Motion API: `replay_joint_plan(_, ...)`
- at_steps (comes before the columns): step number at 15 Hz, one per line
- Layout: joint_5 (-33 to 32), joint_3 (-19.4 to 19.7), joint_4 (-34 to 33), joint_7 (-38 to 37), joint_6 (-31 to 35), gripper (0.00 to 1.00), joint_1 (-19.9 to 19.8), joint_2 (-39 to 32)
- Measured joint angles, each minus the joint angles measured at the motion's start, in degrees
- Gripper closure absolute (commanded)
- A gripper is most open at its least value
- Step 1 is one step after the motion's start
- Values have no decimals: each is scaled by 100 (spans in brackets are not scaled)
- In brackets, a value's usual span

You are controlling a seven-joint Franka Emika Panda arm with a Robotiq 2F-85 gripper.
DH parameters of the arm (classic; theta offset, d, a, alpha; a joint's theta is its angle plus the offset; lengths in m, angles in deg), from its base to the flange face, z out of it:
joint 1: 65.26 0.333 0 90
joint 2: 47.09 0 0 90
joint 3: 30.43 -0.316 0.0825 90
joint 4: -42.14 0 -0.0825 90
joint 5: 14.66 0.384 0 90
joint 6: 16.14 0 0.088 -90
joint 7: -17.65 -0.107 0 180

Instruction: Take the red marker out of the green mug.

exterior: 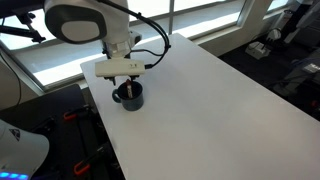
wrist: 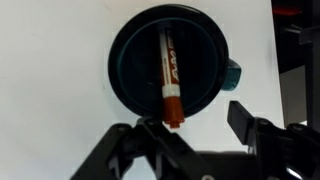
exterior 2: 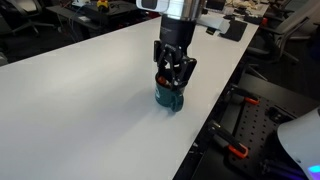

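Wrist view: the marker (wrist: 168, 70) leans inside the mug (wrist: 125, 50), its end between the gripper's (wrist: 186, 122) widely spread fingers, which grip nothing.

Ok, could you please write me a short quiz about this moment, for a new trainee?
1. Wrist view: where is the red marker? A) inside the green mug; B) flat on the table; C) clamped between the jaws.
2. True or false: the gripper is shut.
3. Fill in: the table's surface is ___ in colour.

Key: 1 A; 2 false, the jaws stand apart over the mug; 3 white.
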Motion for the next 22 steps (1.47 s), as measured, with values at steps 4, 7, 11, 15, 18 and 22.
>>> replay_joint_plan(4, 0, 0, 0, 0, -11, 90, 21, 45)
replay_joint_plan(7, 0, 0, -8, 0, -12, 96, 53, 81)
replay_joint_plan(11, 0, 0, -2, 0, -39, 96, 72, 123)
replay_joint_plan(15, -21, 1, 0, -2, -66, 96, 72, 129)
replay_joint_plan(18, -457, 13, -3, -360, -100, 96, 67, 178)
replay_joint_plan(22, -1463, 99, -5, -1249, -446, 96, 41, 571)
